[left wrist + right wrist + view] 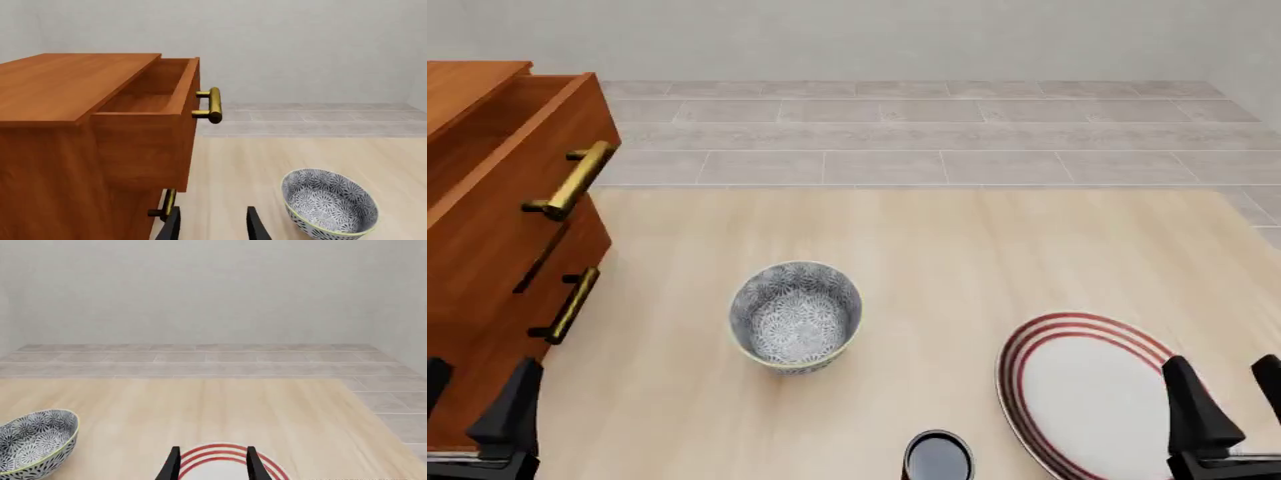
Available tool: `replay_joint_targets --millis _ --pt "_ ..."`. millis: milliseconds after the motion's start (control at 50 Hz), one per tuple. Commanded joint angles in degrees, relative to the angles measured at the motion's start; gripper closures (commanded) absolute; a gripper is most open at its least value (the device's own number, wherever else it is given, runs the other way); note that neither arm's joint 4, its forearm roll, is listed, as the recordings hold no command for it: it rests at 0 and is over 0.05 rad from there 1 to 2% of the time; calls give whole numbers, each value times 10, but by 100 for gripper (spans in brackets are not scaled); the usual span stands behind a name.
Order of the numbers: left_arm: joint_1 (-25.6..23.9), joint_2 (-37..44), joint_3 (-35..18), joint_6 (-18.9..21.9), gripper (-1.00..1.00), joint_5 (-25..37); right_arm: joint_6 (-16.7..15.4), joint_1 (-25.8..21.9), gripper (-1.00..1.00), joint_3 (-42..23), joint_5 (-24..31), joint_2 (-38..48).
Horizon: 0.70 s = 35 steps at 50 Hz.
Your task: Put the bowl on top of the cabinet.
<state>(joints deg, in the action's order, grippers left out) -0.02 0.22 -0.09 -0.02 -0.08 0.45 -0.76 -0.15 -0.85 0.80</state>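
At seven o'clock in the front view the left gripper point(481, 410) hangs spread and empty beside the cabinet point(494, 260), whose top drawer point(150, 100) stands pulled out; at five o'clock the right gripper point(1228, 395) hangs spread over the plate point(1081, 385); the bowl point(795, 317) sits upright mid-table, a dark cup point(938, 458) at six.

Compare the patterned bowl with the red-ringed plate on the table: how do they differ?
The bowl is deep and steep-walled; the plate is flat and shallow. The bowl carries a dense grey-and-white floral pattern with a pale yellowish rim; the plate is plain white with red rings. In the front view the plate spans wider than the bowl. The bowl sits nearer the cabinet, the plate by the right end effector. Both are round and rest on the table.
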Motion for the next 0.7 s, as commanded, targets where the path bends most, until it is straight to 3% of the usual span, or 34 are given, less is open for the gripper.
replay_joint_targets --millis 20,280,500,700 --pt "-1 11 -2 2 -100 -7 -6 7 -100 -1 8 -6" --pt "-13 -1 -3 -5 -100 6 -12 5 -100 -4 6 -8" --pt "-86 28 -3 40 -100 -10 -16 3 -100 -7 5 -8" --pt "-105 37 -3 28 -100 -14 -17 3 -100 -8 4 -8"
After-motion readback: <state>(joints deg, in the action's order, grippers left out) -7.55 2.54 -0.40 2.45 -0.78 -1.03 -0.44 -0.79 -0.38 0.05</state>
